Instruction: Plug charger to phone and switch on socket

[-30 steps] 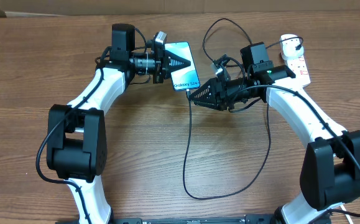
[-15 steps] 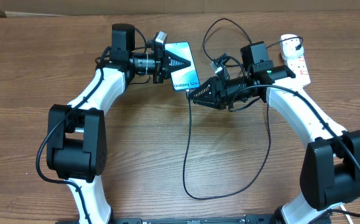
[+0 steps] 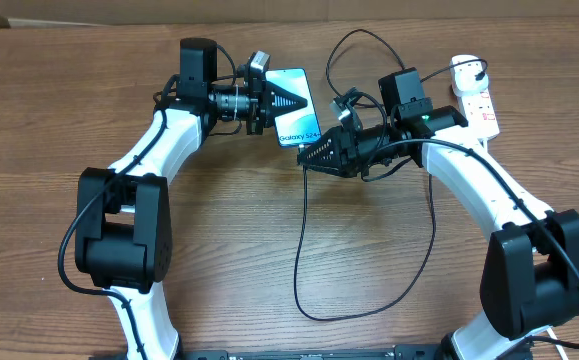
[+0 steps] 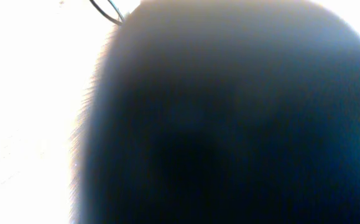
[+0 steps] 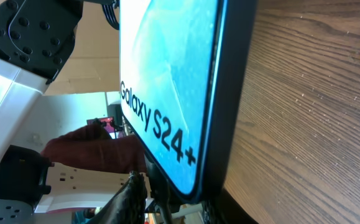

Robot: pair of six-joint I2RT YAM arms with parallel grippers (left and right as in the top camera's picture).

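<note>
The phone (image 3: pixel 300 124), screen lit blue and reading "Galaxy S24", is held up above the back middle of the table. My left gripper (image 3: pixel 285 100) is shut on its middle and holds it. A dark blur fills the left wrist view. My right gripper (image 3: pixel 308 156) is closing on the charger's small black connector, right at the phone's near edge. In the right wrist view the phone (image 5: pixel 167 93) is tilted and the connector (image 5: pixel 159 190) sits just under its lower edge. The charger cable (image 3: pixel 304 230) loops across the table towards the white socket (image 3: pixel 477 98) at the back right.
The cable's big loop (image 3: pixel 321 316) lies on the wood between the two arms near the front edge. Another loop (image 3: pixel 354 40) rises behind the phone. The socket's thick white cord runs off at the right. A short piece of cable (image 4: pixel 108 9) shows in the left wrist view.
My right gripper has moved a little left; the connector has stayed at the phone's near edge. The left arm and the phone have not moved.
</note>
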